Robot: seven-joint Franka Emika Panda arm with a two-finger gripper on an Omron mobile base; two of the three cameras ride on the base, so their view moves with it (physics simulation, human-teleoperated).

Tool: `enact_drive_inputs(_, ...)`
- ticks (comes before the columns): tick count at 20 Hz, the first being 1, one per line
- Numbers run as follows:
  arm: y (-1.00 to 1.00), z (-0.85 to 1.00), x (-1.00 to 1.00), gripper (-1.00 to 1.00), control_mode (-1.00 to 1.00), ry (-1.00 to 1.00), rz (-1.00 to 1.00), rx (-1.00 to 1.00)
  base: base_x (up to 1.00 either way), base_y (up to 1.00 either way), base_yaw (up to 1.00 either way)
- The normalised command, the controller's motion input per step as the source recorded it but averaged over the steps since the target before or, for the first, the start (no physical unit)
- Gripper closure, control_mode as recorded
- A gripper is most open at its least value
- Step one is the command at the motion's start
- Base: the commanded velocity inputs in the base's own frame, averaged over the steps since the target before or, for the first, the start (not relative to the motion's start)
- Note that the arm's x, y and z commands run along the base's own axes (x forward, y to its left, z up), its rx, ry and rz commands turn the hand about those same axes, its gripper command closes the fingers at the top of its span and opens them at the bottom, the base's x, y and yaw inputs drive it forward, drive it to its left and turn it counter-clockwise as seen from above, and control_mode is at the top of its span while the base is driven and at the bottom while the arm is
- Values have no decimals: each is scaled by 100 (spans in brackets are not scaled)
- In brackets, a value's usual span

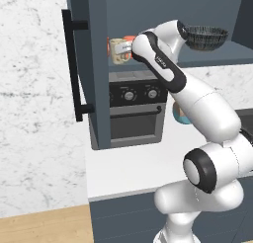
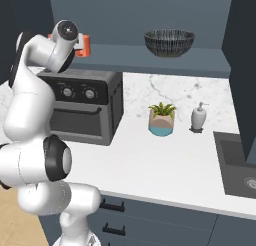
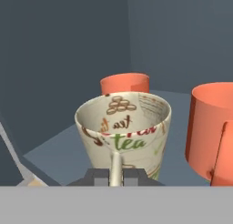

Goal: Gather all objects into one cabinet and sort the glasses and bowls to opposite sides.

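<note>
The white arm reaches up into the dark slate-blue cabinet (image 1: 99, 64), its gripper (image 3: 116, 175) clamped on the beige patterned cup's (image 3: 124, 132) handle, between two orange cups (image 3: 125, 84) on the shelf.

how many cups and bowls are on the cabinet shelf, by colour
orange cups: 2, one behind the beige cup, one beside it
beige patterned cup: 1, its handle clamped in the gripper
dark patterned bowl: 1, at the other end of the shelf
total: 4
</note>
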Motion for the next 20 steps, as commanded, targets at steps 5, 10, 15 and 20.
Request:
enact_drive_inputs(5,0,-14,14,100,-100,0,0,0,0,0,0)
enact_drive_inputs(10,0,-20,10,100,-100,0,0,0,0,0,0)
enact_drive_inputs(15,2,-26,9,100,-100,0,0,0,0,0,0)
enact_drive_inputs(20,3,-5,9,100,-100,0,0,0,0,0,0)
